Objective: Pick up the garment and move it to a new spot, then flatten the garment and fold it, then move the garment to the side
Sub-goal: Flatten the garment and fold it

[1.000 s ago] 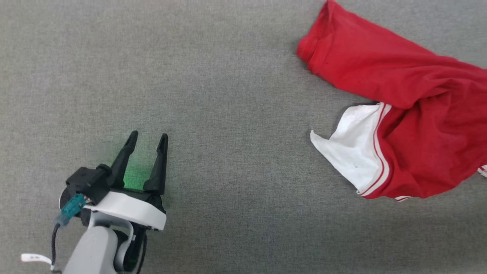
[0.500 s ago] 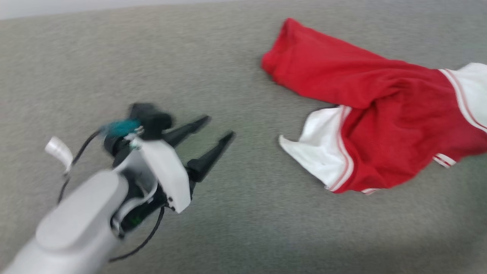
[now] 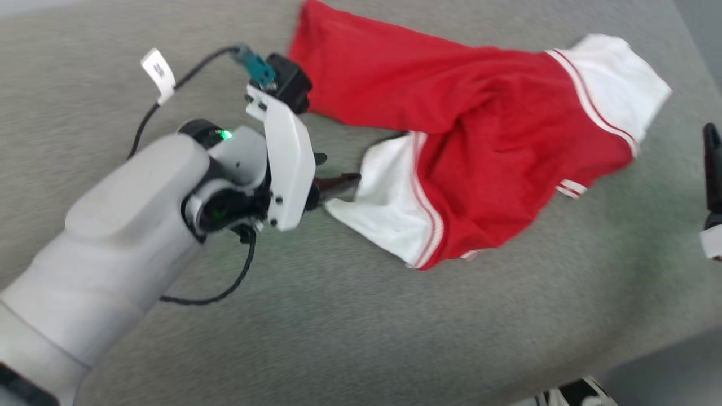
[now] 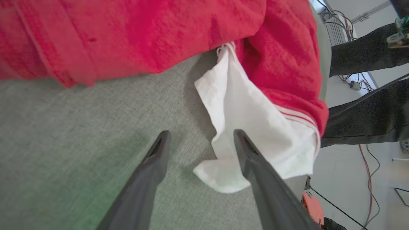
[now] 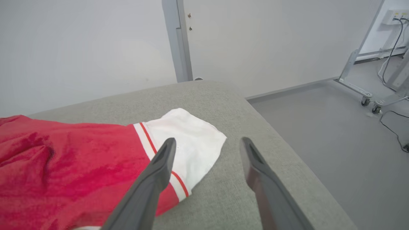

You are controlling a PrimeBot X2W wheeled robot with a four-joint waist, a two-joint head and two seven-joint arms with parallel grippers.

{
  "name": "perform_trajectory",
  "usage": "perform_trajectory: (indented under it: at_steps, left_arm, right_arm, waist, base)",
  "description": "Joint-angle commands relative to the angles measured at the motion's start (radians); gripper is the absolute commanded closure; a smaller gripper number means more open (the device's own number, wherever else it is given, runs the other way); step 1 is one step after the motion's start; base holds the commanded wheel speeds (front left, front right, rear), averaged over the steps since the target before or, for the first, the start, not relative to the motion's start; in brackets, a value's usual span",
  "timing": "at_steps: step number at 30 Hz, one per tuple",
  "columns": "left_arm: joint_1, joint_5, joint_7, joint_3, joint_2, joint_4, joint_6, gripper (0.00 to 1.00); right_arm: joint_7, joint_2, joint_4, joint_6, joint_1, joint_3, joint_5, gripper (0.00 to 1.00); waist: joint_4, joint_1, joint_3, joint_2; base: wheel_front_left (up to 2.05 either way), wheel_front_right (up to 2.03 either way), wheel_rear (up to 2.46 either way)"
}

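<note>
Garment [image 3: 479, 129]: the red short-sleeved shirt lies crumpled on the grey fabric-covered surface [image 3: 395, 327], toward the right half in the head view. It is neither flattened nor folded. The body is bunched, with deep creases across the middle. The near sleeve [image 3: 383, 203], white with thin red striped trim, points toward the left arm. The far sleeve [image 3: 615, 79], also white with the same trim, lies close to the surface's right edge.

Left end effector [image 4: 201, 132]: fingers spread wide, nothing gripped. It is low over the surface at the corner of the near sleeve. In the left wrist view one finger is over bare grey fabric and the other crosses the white cloth, with the sleeve's edge between them. Cannot tell whether either finger touches the cloth.

Right end effector [image 5: 207, 140]: fingers wide apart, empty. In the right wrist view one finger overlaps the far sleeve's striped trim and the other is over bare surface. Beyond the edge are a grey floor [image 5: 319, 121] and a pale wall [image 5: 96, 48].
</note>
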Motion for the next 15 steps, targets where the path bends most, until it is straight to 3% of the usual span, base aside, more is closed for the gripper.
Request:
perform_trajectory:
  at_steps: [1,10,11,13,15]
  left_arm:
    - [-0.011,-0.011,0.013,-0.004,-0.002,0.018,0.001,0.00]
    - [-0.030,-0.089,0.082,-0.068,-0.033,0.101,0.002,0.00]
    - [-0.028,-0.095,0.080,-0.073,-0.036,0.103,0.002,0.09]
    - [-0.024,-0.115,0.073,-0.079,-0.041,0.101,0.002,1.00]
    - [-0.026,-0.120,0.058,-0.080,-0.044,0.104,0.002,1.00]
  right_arm:
    - [-0.001,0.015,-0.006,0.000,0.009,-0.003,-0.007,0.00]
    - [0.015,0.085,-0.023,0.000,0.034,-0.033,-0.048,0.00]
    - [0.015,0.089,-0.025,0.000,0.034,-0.037,-0.050,0.00]
    - [0.017,0.095,-0.029,0.000,0.030,-0.045,-0.058,0.00]
    - [0.024,0.097,-0.032,0.000,0.030,-0.054,-0.066,0.00]
  waist:
    - [-0.048,0.0000,0.041,0.0000]
    - [-0.091,0.0000,0.066,0.0000]
    - [-0.091,0.0000,0.067,0.0000]
    - [-0.088,0.0000,0.065,0.0000]
    - [-0.078,0.0000,0.059,0.0000]
  base:
    - [0.00,0.00,0.00]
    - [0.00,0.00,0.00]
    - [0.00,0.00,0.00]
    - [0.00,0.00,0.00]
    - [0.00,0.00,0.00]
